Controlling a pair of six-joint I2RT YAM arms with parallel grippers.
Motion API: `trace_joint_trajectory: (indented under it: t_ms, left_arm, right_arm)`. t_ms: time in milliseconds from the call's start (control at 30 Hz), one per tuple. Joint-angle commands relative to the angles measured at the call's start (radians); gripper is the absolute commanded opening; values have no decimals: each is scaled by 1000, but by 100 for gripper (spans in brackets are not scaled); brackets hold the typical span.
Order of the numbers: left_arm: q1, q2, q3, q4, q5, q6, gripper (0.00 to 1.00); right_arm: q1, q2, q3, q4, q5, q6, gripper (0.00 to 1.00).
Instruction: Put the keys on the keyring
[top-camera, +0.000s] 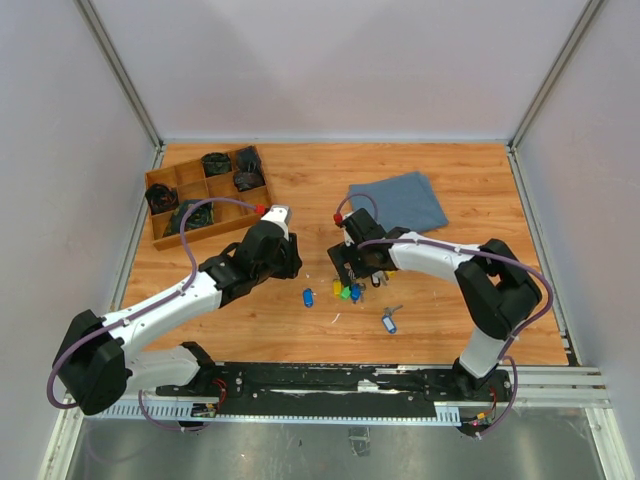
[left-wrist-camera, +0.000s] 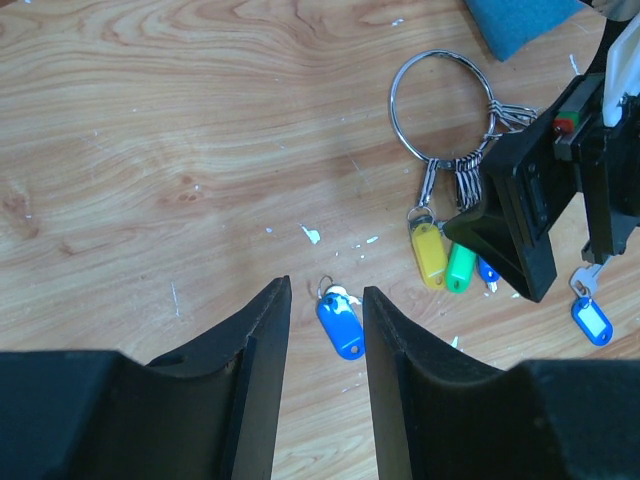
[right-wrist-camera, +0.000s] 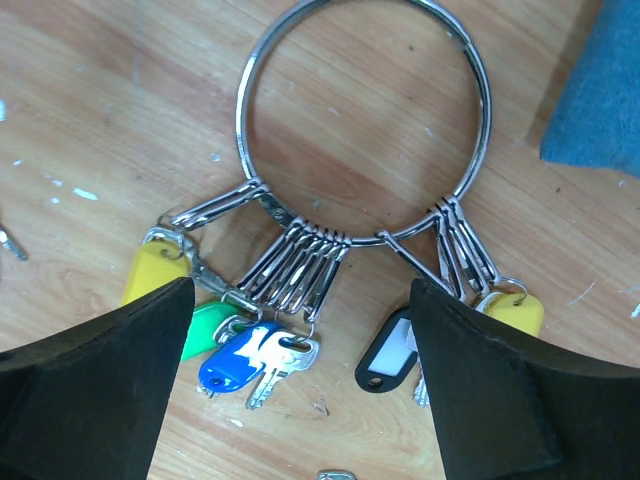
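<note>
Blue key (left-wrist-camera: 340, 325) lies 11-to-5 o'clock, head at 5, between the parted, empty left gripper (left-wrist-camera: 326, 292); right gripper (right-wrist-camera: 300, 290) gapes above keyring (right-wrist-camera: 241, 112).

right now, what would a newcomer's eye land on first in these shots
The big silver keyring lies on the wooden table with its bunch of coloured keys, directly under the wide-open right gripper. Next comes a loose bright blue key on the wood just ahead of the left gripper, whose jaws stand apart and hold nothing.

no legible text, labels or numbers
</note>
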Motion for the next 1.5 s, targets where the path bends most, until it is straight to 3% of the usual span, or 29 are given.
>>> trace_joint_trajectory:
  t_ms: [0, 133, 300, 500, 1033, 1467]
  left_arm:
    - [4, -15, -4, 5, -22, -4, 40]
    - [4, -14, -7, 8, -20, -6, 40]
    - [4, -10, -7, 9, -17, -3, 40]
    - [4, -11, -7, 7, -12, -1, 40]
    - [4, -19, -10, 3, -12, -7, 40]
    - [5, 1, 2, 5, -7, -1, 40]
  right_arm:
    - [9, -65, 13, 36, -65, -83, 88]
    - [10, -94, 15, -18, -36, -36, 80]
    - [9, -101, -16, -47, -1, 52, 58]
    - [5, -72, -27, -42, -7, 96, 43]
    - [0, 8, 5, -106, 116, 83, 32]
    - [-34, -43, 10, -158, 244, -1, 36]
